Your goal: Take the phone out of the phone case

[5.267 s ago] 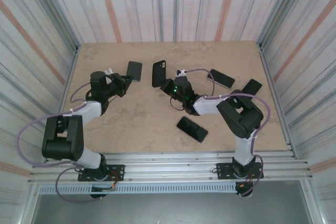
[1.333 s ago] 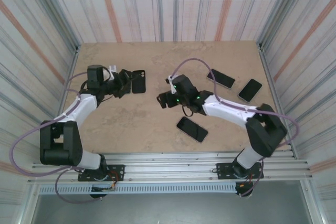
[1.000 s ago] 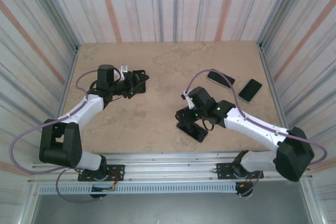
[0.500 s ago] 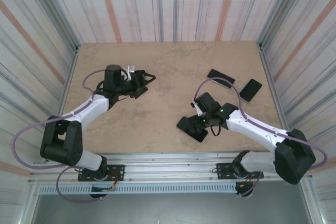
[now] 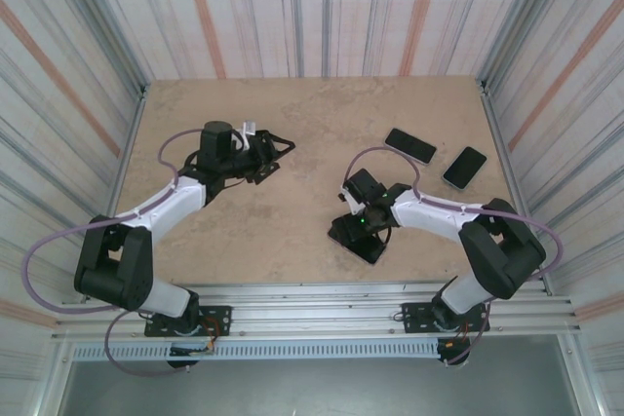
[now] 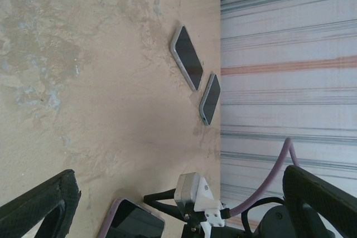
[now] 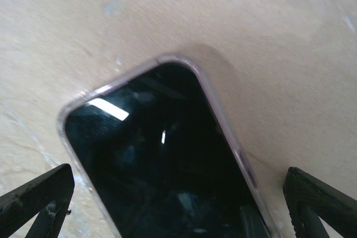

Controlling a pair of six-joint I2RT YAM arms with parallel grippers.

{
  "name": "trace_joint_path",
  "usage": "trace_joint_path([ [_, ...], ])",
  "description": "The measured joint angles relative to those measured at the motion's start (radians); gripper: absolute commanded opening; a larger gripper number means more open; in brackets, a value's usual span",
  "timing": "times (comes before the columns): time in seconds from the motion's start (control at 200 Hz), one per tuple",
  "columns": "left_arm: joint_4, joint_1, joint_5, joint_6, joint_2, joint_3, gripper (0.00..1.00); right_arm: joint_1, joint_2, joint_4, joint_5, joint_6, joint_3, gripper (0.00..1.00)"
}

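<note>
Phone (image 5: pixel 358 239), screen up, sits in its clear phone case (image 7: pixel 234 146), flat on the surface (image 5: pixel 292 231). Right gripper (image 7: pixel 178 196) hovers over the phone's end, jaws spread, grasping nothing. Left gripper (image 5: pixel 276 155) is well left of the phone, farther back, spread, empty.

The right jaws have swung down over the cased phone (image 5: pixel 363 244)

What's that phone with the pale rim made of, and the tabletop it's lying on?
The phone has a glossy black face, probably glass: it mirrors bright streaks of light. Its case looks like clear, faintly pinkish plastic or silicone, judging by the translucent rounded rim; which one is unclear. The table looks like matte beige stone or stone-pattern laminate, mottled with pale veins.
</note>
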Motion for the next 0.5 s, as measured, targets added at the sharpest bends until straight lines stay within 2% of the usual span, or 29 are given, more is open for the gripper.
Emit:
trace_joint_path([
  [0.261,-0.001,-0.006,-0.007,0.0,-0.011,-0.002,0.97,0.054,-0.065,0.0,0.014,0.024,-0.04,0.98],
  [0.496,-0.001,-0.011,-0.007,0.001,-0.019,-0.013,0.97,0.149,-0.123,-0.043,0.075,0.091,-0.066,0.98],
])
